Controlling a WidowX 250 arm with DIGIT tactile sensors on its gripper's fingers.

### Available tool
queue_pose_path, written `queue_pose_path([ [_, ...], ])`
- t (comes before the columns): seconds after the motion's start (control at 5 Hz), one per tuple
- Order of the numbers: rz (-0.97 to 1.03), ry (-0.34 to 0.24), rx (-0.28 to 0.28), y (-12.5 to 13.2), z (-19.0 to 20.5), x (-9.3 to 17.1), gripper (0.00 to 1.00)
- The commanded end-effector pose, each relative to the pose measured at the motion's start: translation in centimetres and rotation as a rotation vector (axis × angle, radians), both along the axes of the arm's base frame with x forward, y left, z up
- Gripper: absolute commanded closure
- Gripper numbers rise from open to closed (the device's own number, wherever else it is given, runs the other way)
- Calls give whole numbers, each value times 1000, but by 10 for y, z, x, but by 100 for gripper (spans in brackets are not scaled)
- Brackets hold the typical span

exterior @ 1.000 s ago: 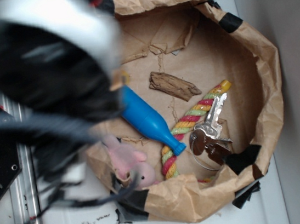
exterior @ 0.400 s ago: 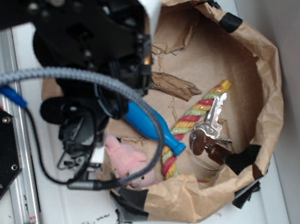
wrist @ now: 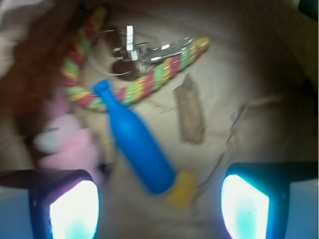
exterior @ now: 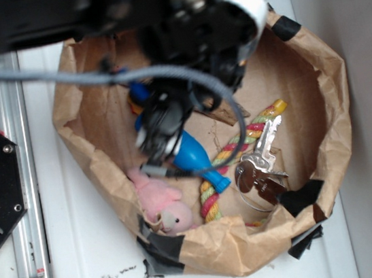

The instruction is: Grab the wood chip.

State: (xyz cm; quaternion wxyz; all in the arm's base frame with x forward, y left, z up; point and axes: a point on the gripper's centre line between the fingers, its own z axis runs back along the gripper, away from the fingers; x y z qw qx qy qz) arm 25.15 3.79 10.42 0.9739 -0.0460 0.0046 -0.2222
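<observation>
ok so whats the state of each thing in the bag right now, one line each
hand: open, empty, above the bag floor
wood chip: lying flat, untouched, apart from the bottle
blue bottle: on its side
rope toy: curved, under the keys
keys: resting on the rope
pink plush: lying by the bag wall
paper bag: open, rim rolled down

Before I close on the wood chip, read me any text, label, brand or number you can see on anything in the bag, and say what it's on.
No text can be read in either view.
Blue bottle: plain, no label visible.
Keys: any stamping is too small to read; the wrist view is blurred.
Wood chip, rope toy, pink plush, paper bag: no markings seen.
Gripper: open, no lettering visible.
</observation>
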Motion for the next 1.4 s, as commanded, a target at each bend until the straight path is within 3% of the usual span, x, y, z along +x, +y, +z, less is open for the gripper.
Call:
queue_pose_path([
  [0.0,-123,17,144,39,-34,23,0],
  [0.2,-171,52,162,29,-51,38,0],
  [0.4,-152,45,187,17,-53,59,0],
  [0.6,-141,41,143,7,-53,59,0],
  [1.2,-141,41,143,7,-53,59,0],
])
